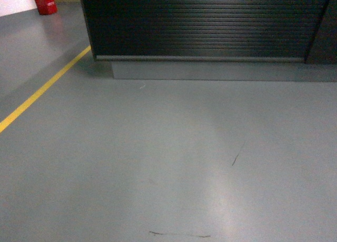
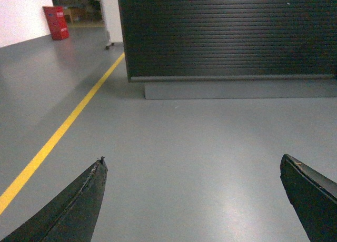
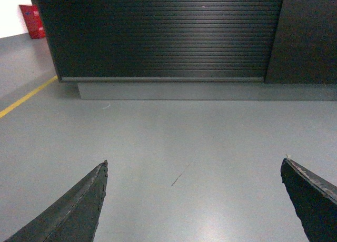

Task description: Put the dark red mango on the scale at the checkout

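The checkout (image 1: 205, 23) shows only as its dark ribbed front panel on a grey plinth (image 1: 221, 71), across the grey floor ahead. It also fills the top of the left wrist view (image 2: 231, 34) and the right wrist view (image 3: 163, 34). Its top is out of view. The dark red mango and the scale are out of view. My left gripper (image 2: 192, 160) is open over bare floor, nothing between its black fingers (image 2: 79, 205). My right gripper (image 3: 195, 162) is open too, empty, its fingers (image 3: 310, 200) wide apart. Neither gripper appears in the head view.
A yellow floor line (image 1: 42, 89) runs diagonally on the left, past the counter's left corner. A red box (image 1: 45, 1) stands far back left by a white wall. A darker smooth panel (image 3: 308, 34) adjoins the counter on the right. Scuff marks (image 1: 179, 234) streak the floor.
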